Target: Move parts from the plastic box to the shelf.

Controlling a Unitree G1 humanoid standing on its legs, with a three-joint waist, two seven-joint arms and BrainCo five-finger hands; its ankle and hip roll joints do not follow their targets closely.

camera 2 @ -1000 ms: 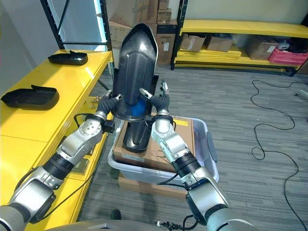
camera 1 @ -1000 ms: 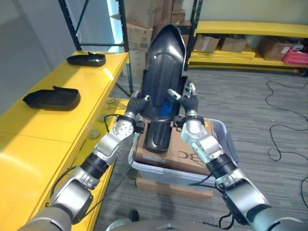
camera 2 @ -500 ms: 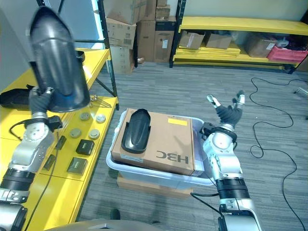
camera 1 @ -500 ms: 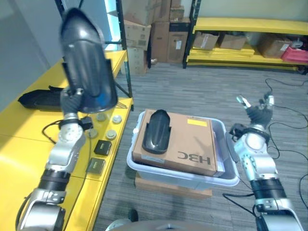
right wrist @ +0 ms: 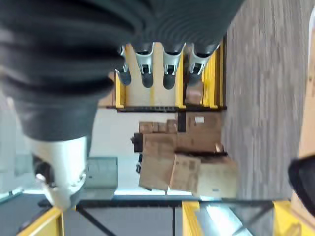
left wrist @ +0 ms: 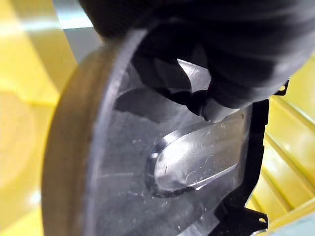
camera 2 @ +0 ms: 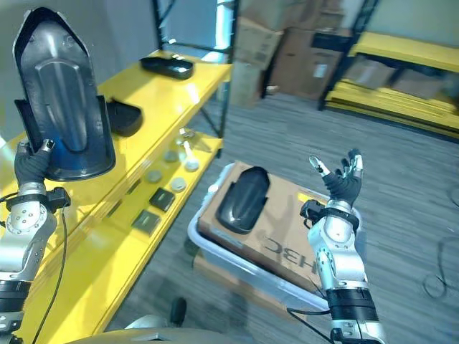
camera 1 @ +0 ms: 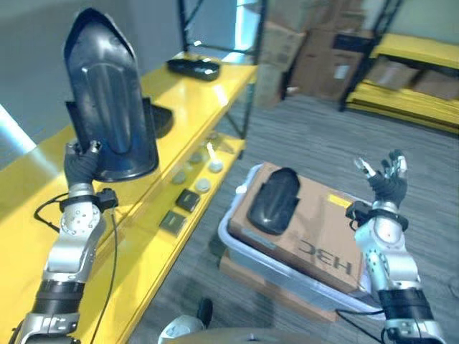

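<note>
Over the yellow shelf (camera 1: 43,186), the left hand (camera 1: 81,163) grips one tall black part (camera 1: 107,115) upright; the right hand (camera 1: 387,188) hangs spread, empty (another black part (camera 1: 272,201) lies on the cardboard box (camera 1: 315,229)).

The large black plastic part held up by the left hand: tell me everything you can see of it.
The large black plastic part is a glossy, moulded shell with a pointed top, a raised oval panel down its middle and a wider, rounded base. It stands upright, held at its lower edge by the left hand, whose fingers curl round that edge. It hangs above the yellow shelf, apparently not resting on it. Fine scratches show on its inner surface in the left wrist view.
</note>
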